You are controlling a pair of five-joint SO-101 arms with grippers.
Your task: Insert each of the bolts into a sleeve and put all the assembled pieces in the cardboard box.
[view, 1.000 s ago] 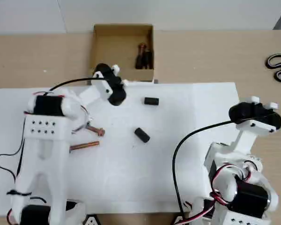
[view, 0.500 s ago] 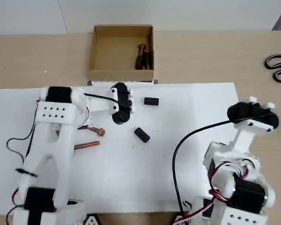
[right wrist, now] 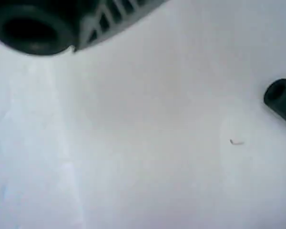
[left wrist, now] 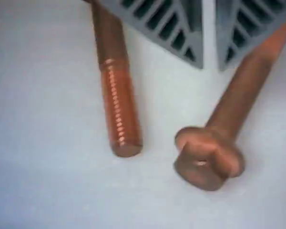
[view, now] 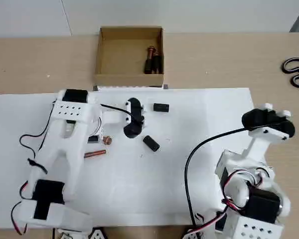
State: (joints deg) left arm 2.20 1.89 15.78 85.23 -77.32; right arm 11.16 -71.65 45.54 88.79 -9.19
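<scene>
Two copper bolts lie side by side on the white paper. One shows its hex head (left wrist: 207, 162) (view: 107, 141), the other its threaded end (left wrist: 120, 114) (view: 94, 154). My left gripper (left wrist: 209, 64) hangs just above their shafts, open by a narrow gap with only paper showing in it. Two black sleeves (view: 161, 107) (view: 150, 143) lie to the right of the left arm's wrist (view: 133, 119). The nearer sleeve (right wrist: 280, 100) also shows in the right wrist view. The cardboard box (view: 105, 55) at the back holds assembled pieces (view: 152, 59). My right arm (view: 266, 124) stands by the paper's right edge.
Scissors (view: 296, 69) lie at the far right on the wooden table. The white paper (view: 199, 164) covers the middle of the table, with bare room between the two arms. A dark round shape (right wrist: 31, 31) sits beside the right gripper's grey body.
The left arm swung back from the box's front edge and came down over the two bolts. The right arm stayed where it was.
</scene>
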